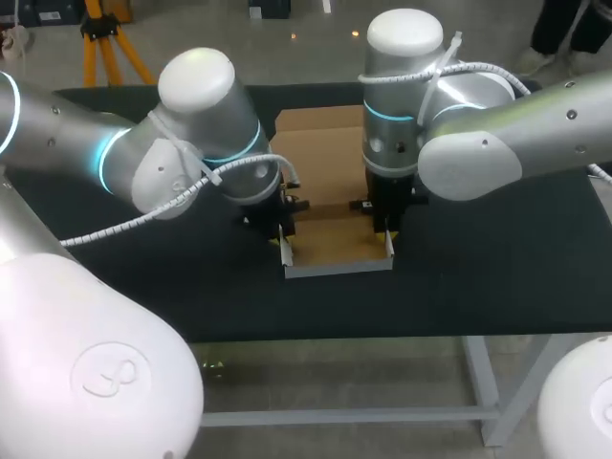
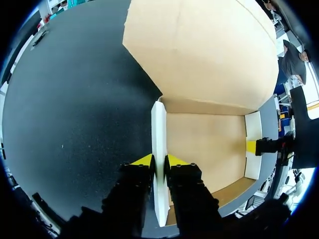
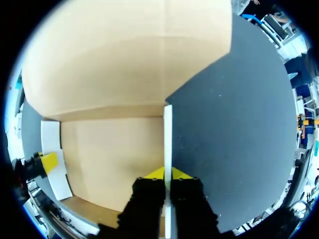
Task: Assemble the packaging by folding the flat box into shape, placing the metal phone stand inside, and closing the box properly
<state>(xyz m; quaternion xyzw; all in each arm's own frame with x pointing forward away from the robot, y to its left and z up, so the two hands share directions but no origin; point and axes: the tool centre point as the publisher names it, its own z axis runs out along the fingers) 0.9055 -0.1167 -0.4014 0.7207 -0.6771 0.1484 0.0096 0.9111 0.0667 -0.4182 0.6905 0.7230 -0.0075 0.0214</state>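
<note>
2 box flaps clamped in wrist views | head view: jaws mostly hidden

Brown cardboard box sits mid black table, lid panel raised behind the tray, twd far edge. L gripper pinches the upright left side wall, R gripper the right side wall, tray floor btwn them.

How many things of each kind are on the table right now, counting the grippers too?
Cardboard box: 1
Phone stand: 1
Grippers, both shut on it: 2, left gripper and right gripper
Total: 4
</note>
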